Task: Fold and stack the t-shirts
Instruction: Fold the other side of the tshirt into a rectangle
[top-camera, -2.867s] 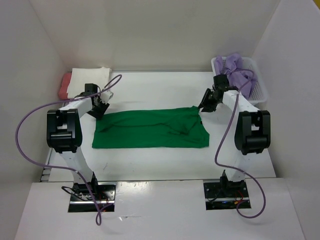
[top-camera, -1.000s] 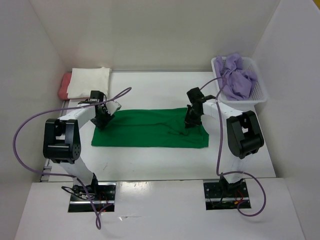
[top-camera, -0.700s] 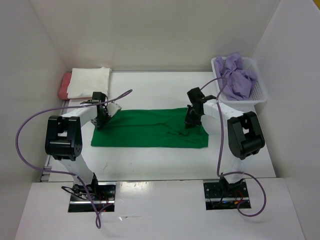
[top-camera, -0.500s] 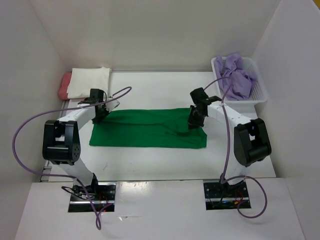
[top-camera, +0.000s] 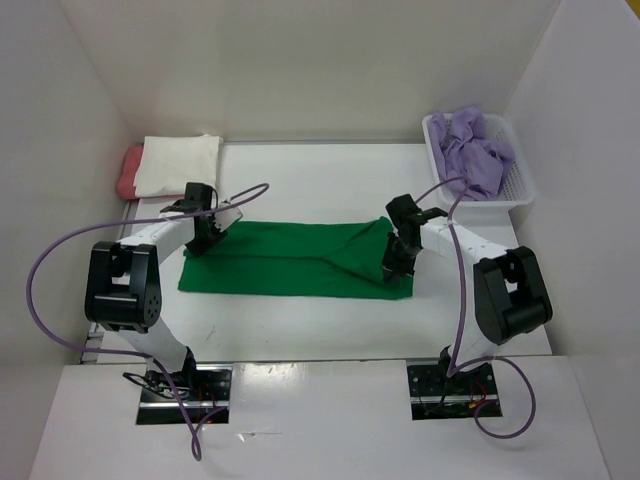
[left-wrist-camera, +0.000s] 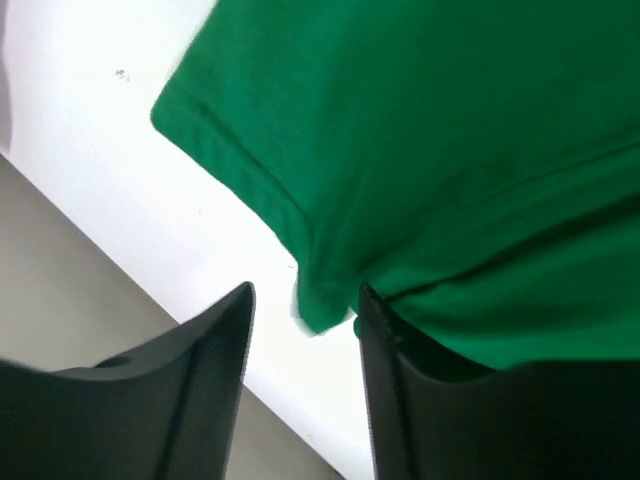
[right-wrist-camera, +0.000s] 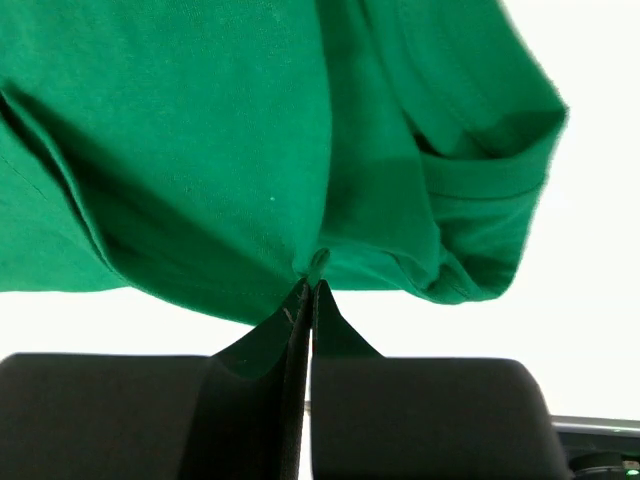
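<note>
Right pincer is pinched tight on a fold of the green shirt, its two dark fingers pressed together with the cloth gathered into creases at their tips. In the overhead view it sits at the right end of the shirt, just right of the frame's centre, and a crease runs from it toward the middle of the cloth. The left pincer stands with its jaws apart at the shirt's upper left corner. In its own wrist view a small rolled bit of the hem lies between the fingertips, and the right-hand finger overlaps the cloth while the other is over the bare white table. The green shirt lies as a wide flat band across the middle of the overhead frame. In the upper left corner, the cream-white shirt lies folded, partly over the salmon-red shirt, which shows along its left edge. At the upper right, the lavender shirt is heaped in the white mesh basket, well apart from the green one.
</note>
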